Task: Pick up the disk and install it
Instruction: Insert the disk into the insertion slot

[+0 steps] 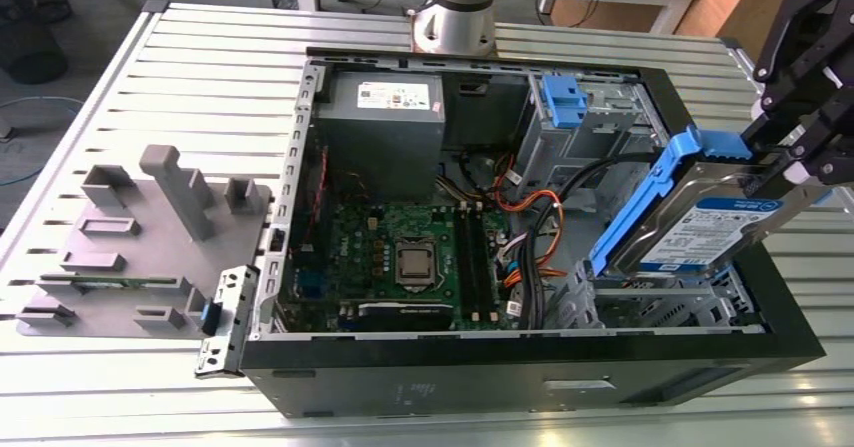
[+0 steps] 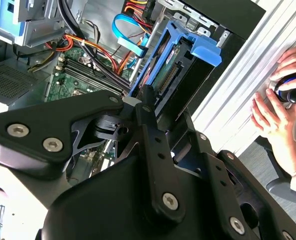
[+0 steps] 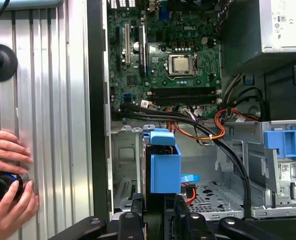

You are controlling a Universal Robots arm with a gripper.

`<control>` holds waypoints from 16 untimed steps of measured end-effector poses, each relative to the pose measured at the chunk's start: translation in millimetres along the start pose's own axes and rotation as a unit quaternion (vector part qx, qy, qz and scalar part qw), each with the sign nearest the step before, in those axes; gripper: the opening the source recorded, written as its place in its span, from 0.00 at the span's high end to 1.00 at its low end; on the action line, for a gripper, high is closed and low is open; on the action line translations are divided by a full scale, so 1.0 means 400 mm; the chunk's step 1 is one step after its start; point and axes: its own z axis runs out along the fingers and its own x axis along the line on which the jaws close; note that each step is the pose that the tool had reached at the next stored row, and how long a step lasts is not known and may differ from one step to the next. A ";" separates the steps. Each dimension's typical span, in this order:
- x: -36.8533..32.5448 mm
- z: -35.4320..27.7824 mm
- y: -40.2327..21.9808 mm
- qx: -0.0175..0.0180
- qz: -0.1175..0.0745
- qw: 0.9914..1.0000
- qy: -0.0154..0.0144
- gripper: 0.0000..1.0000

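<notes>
The disk [image 1: 694, 222], a silver drive with a blue-and-white label and blue side rails, hangs tilted above the open computer case [image 1: 534, 372], at the corner on the exterior view's right. My gripper [image 1: 787, 172] is shut on its upper end. Just below the disk is a metal drive bay [image 1: 667, 302]. In the second wrist view the disk [image 2: 180, 62] extends away from my gripper [image 2: 147, 97] toward the case. In the first wrist view the disk's blue rail [image 3: 165, 165] stands over the bay [image 3: 125, 170], above my gripper [image 3: 157, 210].
Inside the case are a green motherboard [image 1: 400, 252], a grey power-supply box [image 1: 380, 117], a blue latch on a metal cage [image 1: 561, 102] and black and orange cables [image 1: 534, 217]. A grey fixture plate [image 1: 134, 247] lies beside the case. A person's hands [image 3: 8, 175] rest on the slatted table [image 1: 200, 77].
</notes>
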 end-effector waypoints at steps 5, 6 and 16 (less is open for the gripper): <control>0.000 0.000 0.000 0.000 0.000 1.000 0.000 0.65; 0.000 0.001 0.000 0.000 0.000 1.000 0.000 0.65; 0.000 0.002 0.000 0.000 -0.006 1.000 0.000 0.65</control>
